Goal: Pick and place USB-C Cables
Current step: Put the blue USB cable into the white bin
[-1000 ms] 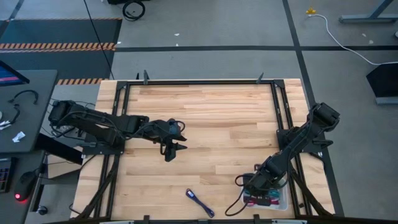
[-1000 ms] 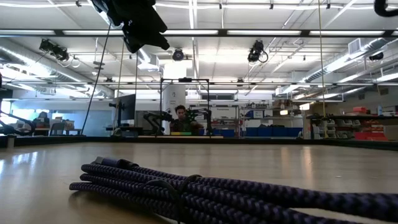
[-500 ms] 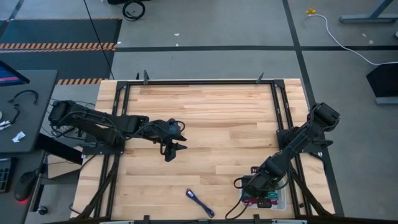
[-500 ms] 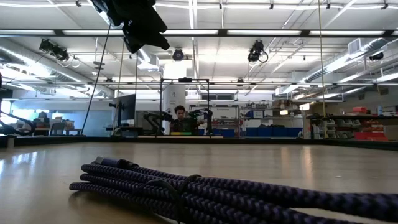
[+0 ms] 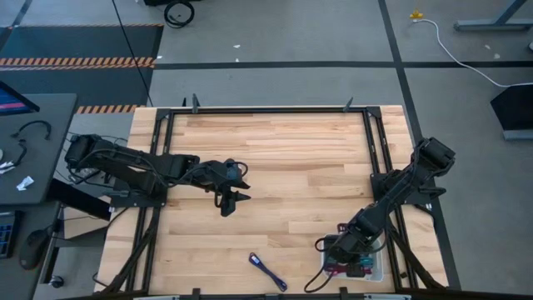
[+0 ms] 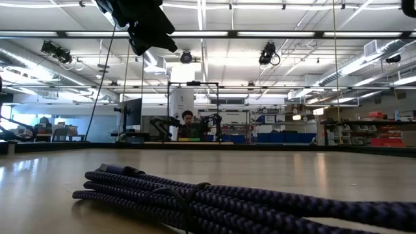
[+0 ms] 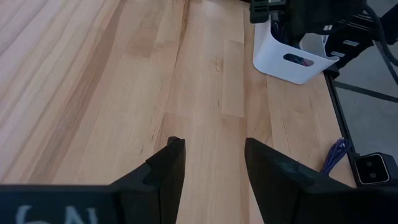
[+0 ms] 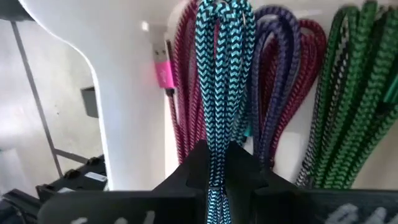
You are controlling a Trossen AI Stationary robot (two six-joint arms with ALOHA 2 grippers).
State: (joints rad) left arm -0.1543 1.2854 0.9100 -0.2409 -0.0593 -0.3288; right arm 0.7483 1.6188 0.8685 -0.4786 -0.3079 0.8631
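Note:
My right gripper (image 8: 216, 155) is at the table's near right corner, over a white bin (image 5: 376, 272), and is shut on a teal braided USB-C cable bundle (image 8: 221, 74). Inside the bin lie magenta (image 8: 186, 93), purple (image 8: 277, 81) and green (image 8: 354, 93) cable bundles. A dark blue-purple cable bundle (image 5: 267, 271) lies flat on the wood near the front edge and fills the low view (image 6: 227, 201). My left gripper (image 5: 226, 204) hovers open above the table's left middle, with bare wood between its fingers (image 7: 214, 146). My right gripper pinches the teal bundle between its two fingers at one end of the bundle (image 8: 216, 171). The fingers slant steeply down from above and lie along the bundle. Its looped end (image 8: 224, 12) reaches down into the bin among the other cables. Whether it rests on them I cannot tell.
The bin (image 7: 292, 59) stands at the table's near right corner beside the right arm's black frame rail (image 5: 391, 167). Bare wooden tabletop (image 5: 283, 158) lies between the two arms. A small camera block (image 7: 372, 169) sits at the front edge next to the loose cable.
My right gripper has rolled a little at the wrist over the bin, still shut on the teal bundle.

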